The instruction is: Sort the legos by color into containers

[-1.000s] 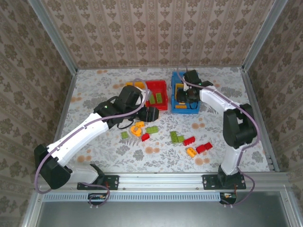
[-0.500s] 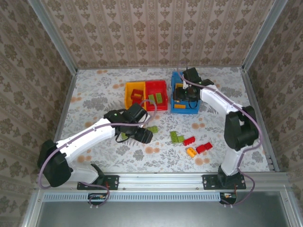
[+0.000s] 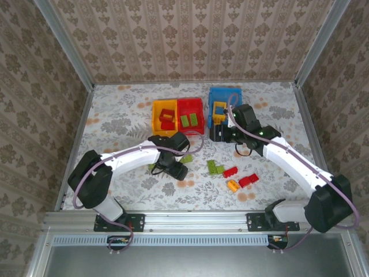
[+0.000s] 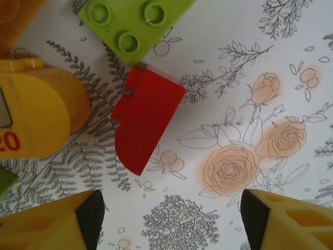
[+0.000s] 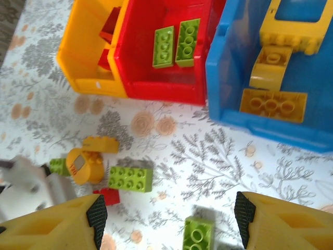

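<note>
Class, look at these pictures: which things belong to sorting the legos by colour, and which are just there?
Belong to the job: loose legos, yellow bin, red bin, blue bin.

Just there: flowered table cover, wallpapered walls, metal frame rail.

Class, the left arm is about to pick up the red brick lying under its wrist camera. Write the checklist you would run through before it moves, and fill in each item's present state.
1. Left gripper open and empty: ok.
2. Red brick lined up between the jaws: not ok. It lies ahead of the tips and off to one side.
3. Red brick free of neighbours: not ok. The lime green brick crowds its far end, and the yellow rounded piece sits close beside it.
4. Right gripper open and empty: ok.
5. Yellow-orange bin holds red pieces, so it suits this brick: ok.
</note>
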You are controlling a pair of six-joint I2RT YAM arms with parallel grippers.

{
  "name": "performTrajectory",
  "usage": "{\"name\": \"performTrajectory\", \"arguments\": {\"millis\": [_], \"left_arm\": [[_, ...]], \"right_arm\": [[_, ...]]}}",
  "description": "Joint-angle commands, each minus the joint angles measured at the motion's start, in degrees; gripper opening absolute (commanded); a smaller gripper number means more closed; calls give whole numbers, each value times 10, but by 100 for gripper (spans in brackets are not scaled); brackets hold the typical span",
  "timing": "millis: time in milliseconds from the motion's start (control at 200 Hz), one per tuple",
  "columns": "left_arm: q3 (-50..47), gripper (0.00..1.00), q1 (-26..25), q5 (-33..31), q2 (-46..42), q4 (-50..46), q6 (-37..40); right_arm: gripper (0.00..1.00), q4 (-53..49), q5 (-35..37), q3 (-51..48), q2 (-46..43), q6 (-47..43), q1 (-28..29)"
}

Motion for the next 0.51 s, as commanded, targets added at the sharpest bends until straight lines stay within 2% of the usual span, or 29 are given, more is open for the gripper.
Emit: {"name": "performTrajectory", "arguments": {"millis": [0,235,500], "left_arm": [[0,73,5,-13,22,16,24],[10,72,21,-16,66,40,39],[34,65,31,1,101,59,57]], "right_arm": [[70,32,-50,-24,-50,38,6],[70,23,-79,-55,-110,81,8],[70,14,-77,-60,-127,90,11]]}}
